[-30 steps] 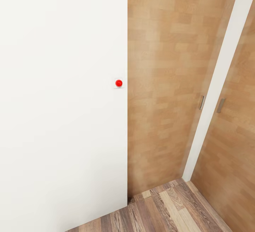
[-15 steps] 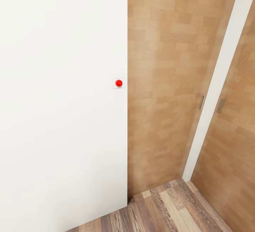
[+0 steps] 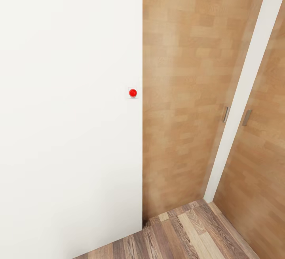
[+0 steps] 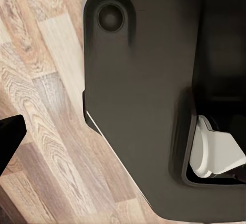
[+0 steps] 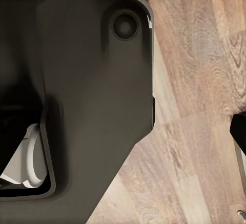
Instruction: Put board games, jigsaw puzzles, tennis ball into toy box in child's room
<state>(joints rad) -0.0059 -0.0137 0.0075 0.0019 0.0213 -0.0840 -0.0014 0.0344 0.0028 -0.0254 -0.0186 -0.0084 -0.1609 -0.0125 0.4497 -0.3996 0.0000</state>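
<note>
a: head view faced a plain white wall panel carrying a small square plate with a round red button. beside it stood tall light-brown wooden doors with slim grey metal handles, split by a white vertical frame strip. a patch of striped brown wood-plank floor showed at the bottom.

b: any toys, bed or tabletop?

a: none that i could find in these pictures, so i couldn't say where the board games, puzzles, ball or toy box lay.

b: and the wrist cameras?

a: each looked down at the robot's dark grey rounded base plate with a white wheel tucked in a recess, over the same plank floor. on the right wrist view the base looked much alike.

b: gripper state?

a: only a dark finger tip at the edge on the left, and a dark sliver on the right; whether either gripper was apart or together i couldn't tell.

b: which step, then?

a: my guess was travel, nothing collected. the next move called for turning away from this corner and driving to find the child's room.
</note>
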